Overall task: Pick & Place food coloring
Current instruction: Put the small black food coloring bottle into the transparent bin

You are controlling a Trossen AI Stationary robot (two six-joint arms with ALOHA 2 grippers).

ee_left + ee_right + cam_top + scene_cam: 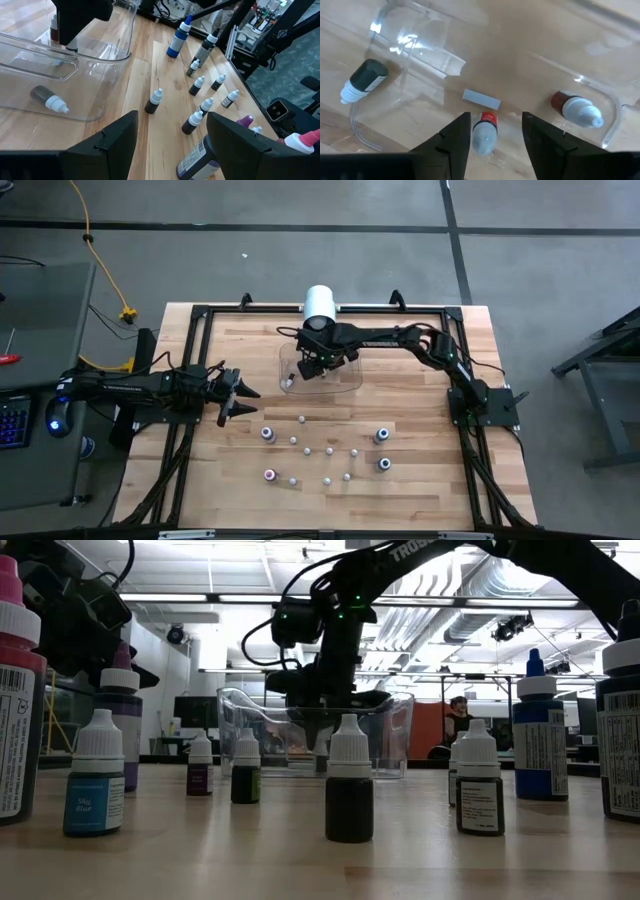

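Note:
A clear shallow tray [345,380] sits at the table's far middle. My right gripper [496,135] hangs over it, pointing down, fingers apart. A small bottle with a red band and a white cap [484,131] shows between them, nearer one finger. A dark bottle [362,80] lies on its side and a red-brown bottle [575,107] stands upright in the tray. Several small bottles [307,450] stand on the table nearer than the tray, with larger ones [267,433] [381,436] among them. My left gripper [238,392] is open and empty, left of them. My right gripper stands with one finger on either side of the red-banded bottle [485,120], coming from above. The bottle is narrower than the gap. I cannot tell whether a finger [457,137] touches it, or whether it rests on the tray floor.
A large white cylinder [320,302] stands at the far edge behind the tray. A black frame [200,315] runs round the table's far and side edges. Bare wood lies near the front edge. A person [458,715] shows far off in the room.

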